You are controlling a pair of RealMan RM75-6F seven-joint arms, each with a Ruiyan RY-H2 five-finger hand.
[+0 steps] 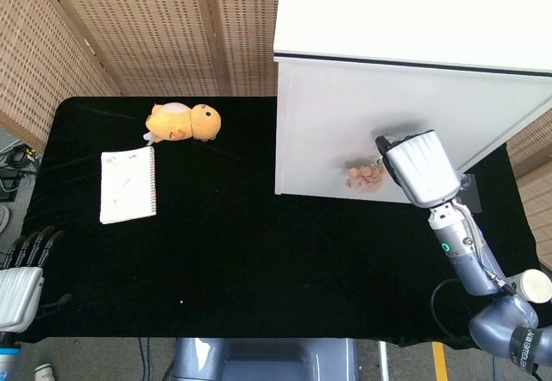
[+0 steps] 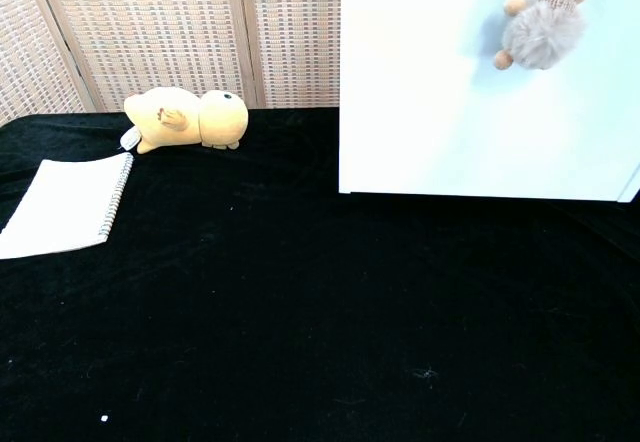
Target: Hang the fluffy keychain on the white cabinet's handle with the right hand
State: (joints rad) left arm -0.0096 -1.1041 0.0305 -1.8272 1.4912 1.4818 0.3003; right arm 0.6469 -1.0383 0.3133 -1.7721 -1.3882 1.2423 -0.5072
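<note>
The white cabinet stands at the back right of the black table, its front also filling the upper right of the chest view. My right hand is up against that front, its back toward the camera, covering the handle. The fluffy keychain, a beige-grey pompom with small tan balls, dangles from its fingers just to the left. In the chest view the fluffy keychain hangs in front of the cabinet face, with the hand out of frame. My left hand rests at the lower left edge, fingers apart and holding nothing.
An orange plush toy lies at the back of the table. A spiral notebook lies to its left front. A woven screen stands behind the table.
</note>
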